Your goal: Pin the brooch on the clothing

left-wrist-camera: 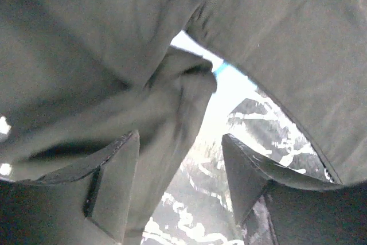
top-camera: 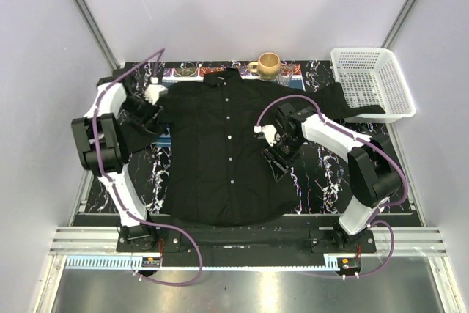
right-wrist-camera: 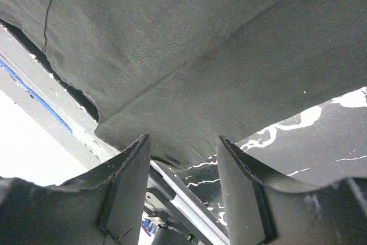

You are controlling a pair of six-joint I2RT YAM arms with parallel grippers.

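Black cotton fills nearly everything: the clothing point(top-camera: 220, 159) lies flat and face-up on the marbled tabletop point(top-camera: 315, 177), hem nearest the arm bases. Close in on the right, the right tool point(right-wrist-camera: 183, 140) stands spread, its fingers point(right-wrist-camera: 129, 187) low at the shirt's side edge, a folded border of cloth just beyond the tips, nothing pinched. On the left, the left tool point(left-wrist-camera: 180, 139) is spread too, nosed in at the sleeve; a rumpled fold sags against one finger, but bare tabletop shows in the gap, so I read that as touching, not gripping. Now the brooch — I cannot find it in any view. No silvery piece shows in either tool or on the cloth, only the row of round white buttons point(top-camera: 229, 137) down the front; it may be hidden under an arm or a fold. So the step in hand, as I judge it, is readying the cloth, not pinning yet. To do it well: one tool takes a shallow pinch of a single layer and holds it taut, clear of the buttons, giving the pin a firm patch; the other needs the brooch first, pin side toward the fabric. Grab too deep and both layers get caught. Farther back by the collar sits a tan cup point(top-camera: 268, 64), and at the far right a white basket point(top-camera: 366, 78) with a sleeve end against it — both out of the way.
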